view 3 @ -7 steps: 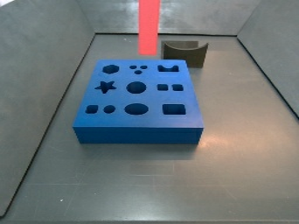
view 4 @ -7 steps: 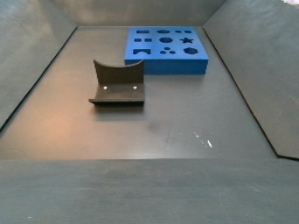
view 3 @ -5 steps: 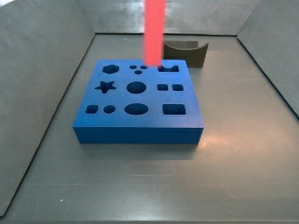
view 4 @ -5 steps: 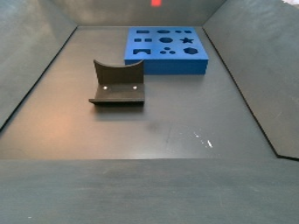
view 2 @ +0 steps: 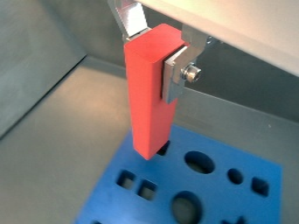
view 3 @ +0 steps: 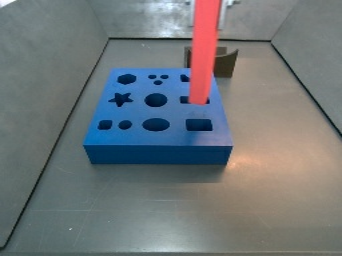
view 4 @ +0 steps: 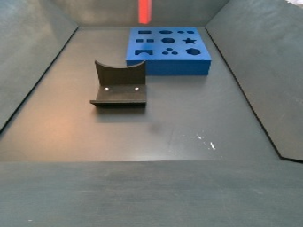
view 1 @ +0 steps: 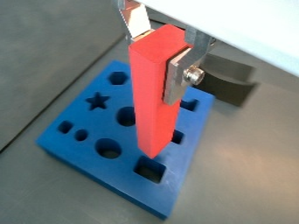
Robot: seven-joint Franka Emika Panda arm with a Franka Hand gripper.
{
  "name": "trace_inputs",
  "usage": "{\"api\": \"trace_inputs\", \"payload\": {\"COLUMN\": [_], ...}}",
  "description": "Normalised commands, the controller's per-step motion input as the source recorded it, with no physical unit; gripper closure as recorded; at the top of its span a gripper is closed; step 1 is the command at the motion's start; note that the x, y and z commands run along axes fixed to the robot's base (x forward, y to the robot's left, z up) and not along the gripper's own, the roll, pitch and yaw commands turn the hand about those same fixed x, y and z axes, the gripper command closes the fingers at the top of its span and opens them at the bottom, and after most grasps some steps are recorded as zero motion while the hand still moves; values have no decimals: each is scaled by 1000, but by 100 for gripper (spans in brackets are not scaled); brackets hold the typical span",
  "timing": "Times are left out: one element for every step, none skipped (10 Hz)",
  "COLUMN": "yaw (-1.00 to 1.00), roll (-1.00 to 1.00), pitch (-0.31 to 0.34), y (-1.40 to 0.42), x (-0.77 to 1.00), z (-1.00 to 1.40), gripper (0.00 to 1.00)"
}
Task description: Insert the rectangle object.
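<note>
The rectangle object point(view 1: 152, 96) is a long bright red bar, and it stands upright in my gripper point(view 1: 158, 52). The silver fingers point(view 1: 177, 74) are shut on its upper end, as both wrist views show point(view 2: 155, 52). The bar point(view 3: 203, 50) hangs over the blue block point(view 3: 160, 150) with shaped holes, above the block's right side. Its lower end is close over the rectangular hole point(view 1: 149, 169), and I cannot tell whether it touches the block. In a side view only the bar's lower part point(view 4: 144, 11) shows, above the block's far edge. The gripper itself is cut off in both side views.
A dark olive curved piece point(view 4: 119, 84) lies on the grey floor beside the block. It also shows behind the block in a side view point(view 3: 227, 62) and in a wrist view point(view 1: 232, 80). Grey walls enclose the floor on all sides.
The red bar has moved from behind the block's back edge forward and to the right, over the block's right-hand holes. It has dropped further into the second side view.
</note>
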Motion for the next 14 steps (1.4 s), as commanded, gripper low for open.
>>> {"api": "trace_inputs", "payload": {"yaw": [-1000,-1000,-1000,-1000,-1000,-1000,-1000,-1000,-1000,-1000,-1000,-1000,-1000,-1000], "roll": [-59,-6,0,0,0,0,0,0,0,0,0,0,0,0], "pitch": [0,0,0,0,0,0,-3,0,-26,-13,-6,0,0,0], "y": [0,0,0,0,0,0,0,0,0,0,0,0,0,0], "x": [11,0,0,0,0,0,0,0,0,0,0,0,0,0], "z": [0,-100,-137,-140,-140,-177,-234,-237,-226,-220,-214,-209,-189,-180], "gripper": [100,100,100,100,100,100,100,100,100,100,100,100,100,100]}}
